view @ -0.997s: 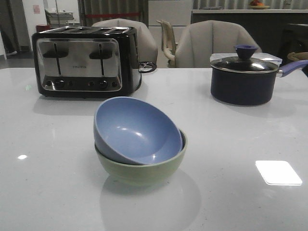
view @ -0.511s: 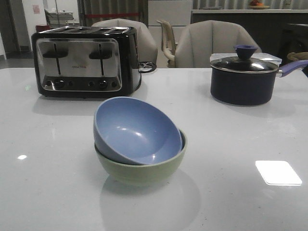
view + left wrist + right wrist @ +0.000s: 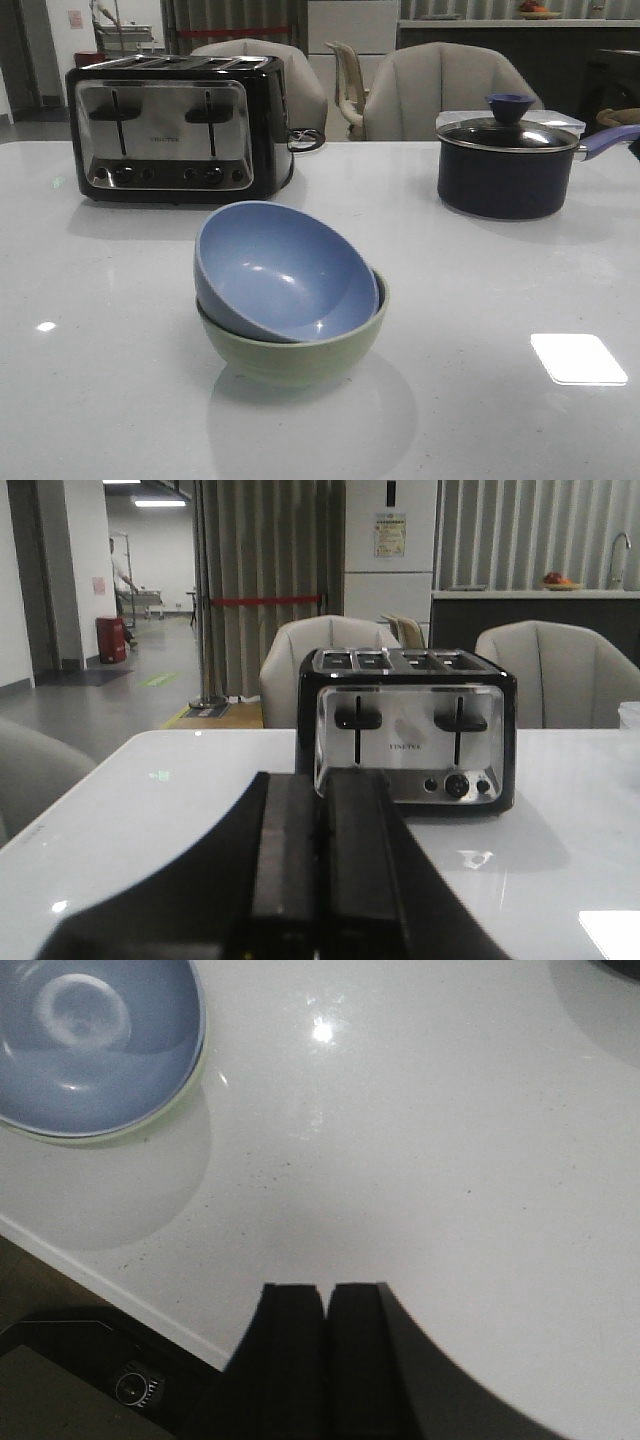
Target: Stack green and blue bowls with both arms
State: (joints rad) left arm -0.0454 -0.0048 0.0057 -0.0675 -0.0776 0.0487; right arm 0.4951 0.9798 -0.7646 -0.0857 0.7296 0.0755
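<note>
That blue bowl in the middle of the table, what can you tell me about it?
The blue bowl is plain, round and glossy, dusty blue, and empty. It sits nested inside the pale green bowl, tilted so its opening faces the front camera. Small light glints show on its inner wall. Only the green bowl touches it; no gripper is near.

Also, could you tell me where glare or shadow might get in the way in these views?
Front view: a bright rectangular glare patch on the table near right, a soft shadow under the green bowl. Right wrist view: a small specular spot beside the blue bowl. Left wrist view: the left gripper is a dark silhouette against the toaster.
</note>
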